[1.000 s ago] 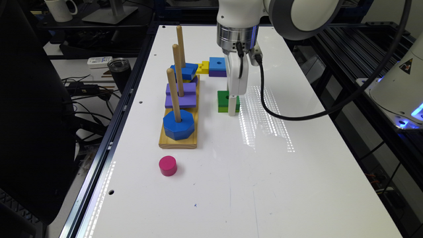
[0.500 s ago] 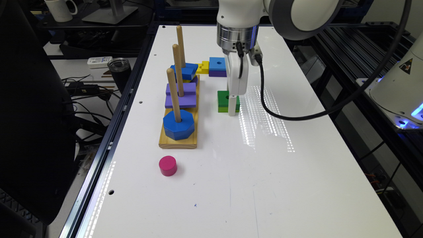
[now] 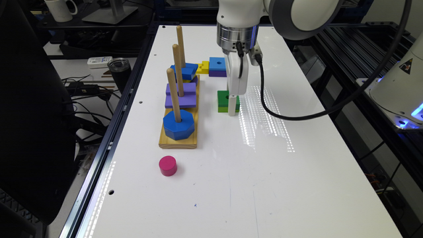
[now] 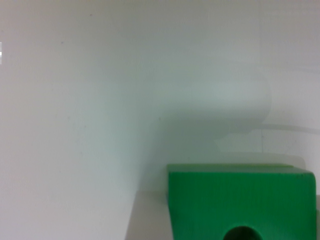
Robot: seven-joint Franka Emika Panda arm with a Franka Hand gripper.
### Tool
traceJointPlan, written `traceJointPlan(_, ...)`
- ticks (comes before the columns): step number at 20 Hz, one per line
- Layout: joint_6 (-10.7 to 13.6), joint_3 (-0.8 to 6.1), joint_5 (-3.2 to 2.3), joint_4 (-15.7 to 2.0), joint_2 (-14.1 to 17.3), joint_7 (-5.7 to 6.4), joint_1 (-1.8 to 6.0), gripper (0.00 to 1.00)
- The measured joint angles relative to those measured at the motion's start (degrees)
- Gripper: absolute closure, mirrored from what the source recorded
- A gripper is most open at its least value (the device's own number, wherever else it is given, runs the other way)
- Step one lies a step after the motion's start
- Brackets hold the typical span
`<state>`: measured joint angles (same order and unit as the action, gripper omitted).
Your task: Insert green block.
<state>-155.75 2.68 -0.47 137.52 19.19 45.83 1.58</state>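
Fingers of the gripper (image 3: pixel 232 105) straddled the green block (image 3: pixel 223 100) down at the table (image 3: pixel 264 185); whether they had closed on it, I could not tell (wrist view unclear). Peg board (image 3: pixel 177 142) stood near, with a blue-purple block (image 3: pixel 217 66) and pink cylinder (image 3: pixel 168 165) apart.

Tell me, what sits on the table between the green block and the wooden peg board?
Nothing: in the exterior view, bare white table separates the green block from the peg board.
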Motion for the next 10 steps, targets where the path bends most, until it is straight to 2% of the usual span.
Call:
traceJointPlan(5,0.93,0.01,0.0,0.18,-1.49,0.0,0.0,1.0)
traceJointPlan(10,3.65,0.04,0.03,0.24,-4.28,0.02,0.0,1.0)
